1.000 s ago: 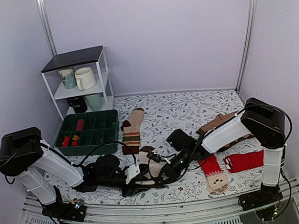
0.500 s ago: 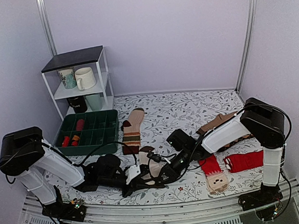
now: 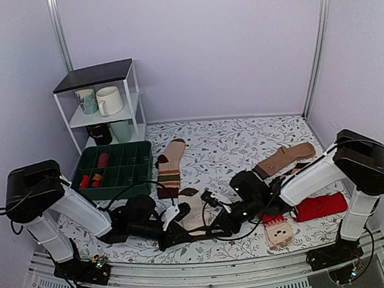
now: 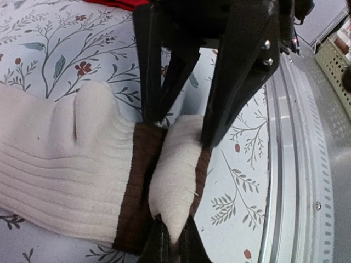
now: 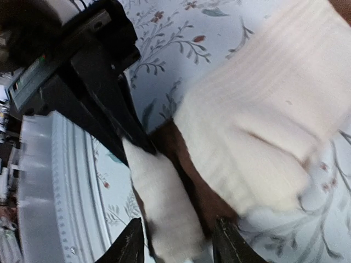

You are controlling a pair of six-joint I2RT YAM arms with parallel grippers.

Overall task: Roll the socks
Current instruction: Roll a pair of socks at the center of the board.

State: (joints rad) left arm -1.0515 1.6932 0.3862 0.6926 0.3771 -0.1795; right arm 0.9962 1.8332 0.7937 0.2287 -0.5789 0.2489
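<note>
A cream-white sock (image 3: pixel 195 213) with a dark brown cuff lies near the table's front edge, between both grippers. In the left wrist view my left gripper (image 4: pixel 171 245) is shut on a cream fold that sticks out of the brown cuff (image 4: pixel 133 181). In the right wrist view my right gripper (image 5: pixel 178 246) is open, its fingers (image 5: pixel 135 245) standing either side of that same fold of the sock (image 5: pixel 263 120). From above, the left gripper (image 3: pixel 177 236) and right gripper (image 3: pixel 212 225) face each other at the cuff end.
A green compartment tray (image 3: pixel 114 168) sits back left below a white shelf (image 3: pixel 103 101) with mugs. A striped sock (image 3: pixel 170 166), a brown sock (image 3: pixel 285 157), red socks (image 3: pixel 321 206) and a tan sock (image 3: pixel 279 233) lie around. A metal rail (image 3: pixel 208 275) runs along the near edge.
My left gripper has shut on the cuff fold. My right gripper has opened, and the right arm has swung to the right.
</note>
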